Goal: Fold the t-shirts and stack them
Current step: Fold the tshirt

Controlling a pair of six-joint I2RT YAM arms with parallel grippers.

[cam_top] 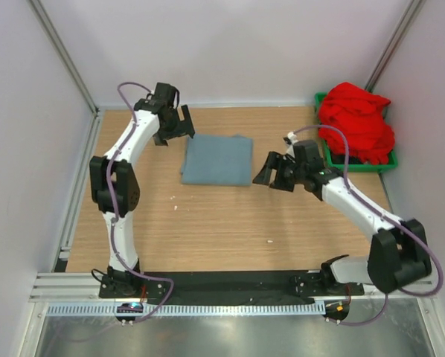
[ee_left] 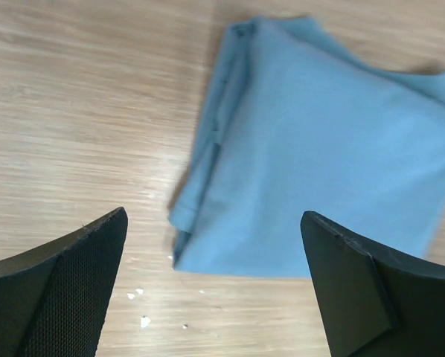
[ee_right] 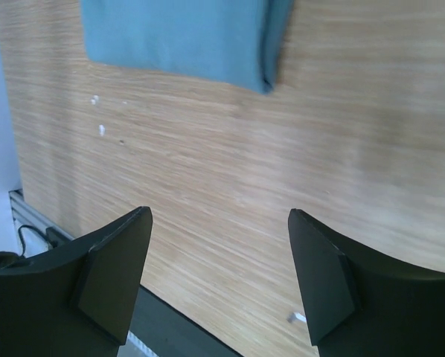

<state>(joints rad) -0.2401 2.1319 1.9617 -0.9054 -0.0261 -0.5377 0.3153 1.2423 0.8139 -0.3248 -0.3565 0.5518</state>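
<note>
A grey-blue t-shirt (cam_top: 217, 159) lies folded into a flat rectangle on the wooden table, toward the back centre. It fills the upper right of the left wrist view (ee_left: 312, 149) and shows at the top of the right wrist view (ee_right: 181, 37). A bright red t-shirt (cam_top: 355, 120) is heaped in a green bin at the back right. My left gripper (cam_top: 177, 126) hovers open just off the folded shirt's back left corner, holding nothing. My right gripper (cam_top: 273, 172) is open and empty over bare wood, just right of the folded shirt.
The green bin (cam_top: 382, 165) stands at the table's back right corner. White walls and aluminium posts close in the back and both sides. A black strip (cam_top: 230, 282) runs along the near edge by the arm bases. Small white crumbs (ee_left: 142, 321) lie on the wood.
</note>
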